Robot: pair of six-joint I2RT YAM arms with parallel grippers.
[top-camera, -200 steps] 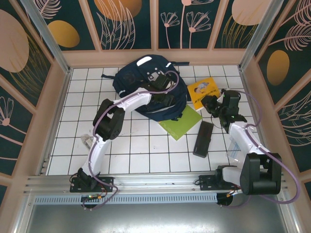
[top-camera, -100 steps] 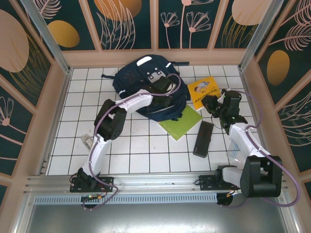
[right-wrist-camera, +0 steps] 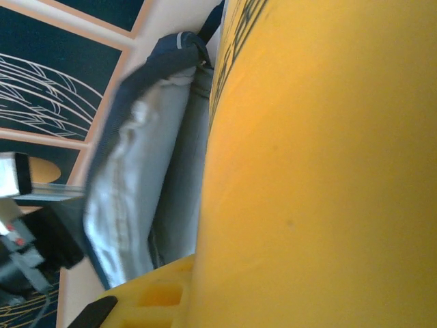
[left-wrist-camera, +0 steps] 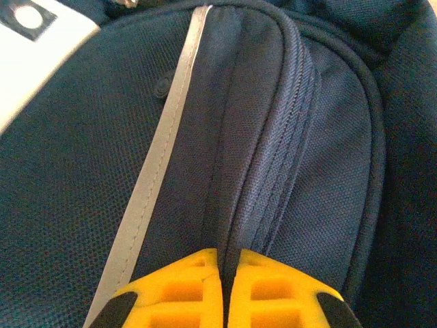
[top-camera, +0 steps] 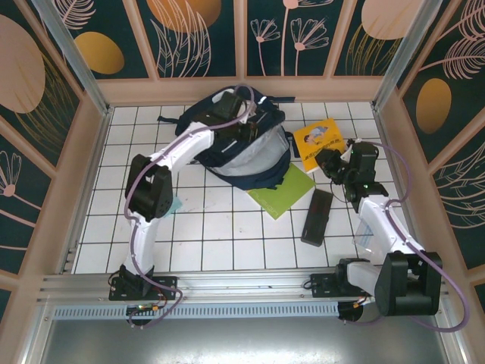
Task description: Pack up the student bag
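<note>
Left fingers point(left-wrist-camera: 177, 287) are pressed together, pinching a ridge of navy fabric on the student bag point(left-wrist-camera: 307, 171) just beside a closed zip. A pale reflective stripe runs up the cloth to the left of that ridge. At the top left corner of the left wrist view is a white patch with a dark mark on it, too blurred to read.

Right fingers point(right-wrist-camera: 157, 294) grip the near corner of a yellow book point(right-wrist-camera: 328, 171). Its cover lies so close to the right wrist camera that it takes up most of that view. Dark print runs along the book's upper edge there, but it is blurred and cannot be read. From above, the cover shows a small picture and a line of dark characters, too small to make out.

The bag sits at the far middle of the white-tiled tabletop point(top-camera: 204, 235), close to the back wall, with the left arm reaching over it. Its navy top faces the wall, and a broad pale grey surface shows on its near side. Whether that is lining or an outer panel cannot be told, nor what the bag holds.

A green book point(top-camera: 282, 189) lies flat, its far corner tucked under the bag's near edge. A dark pencil case point(top-camera: 317, 216) lies just right of the green book, apart from the bag.
</note>
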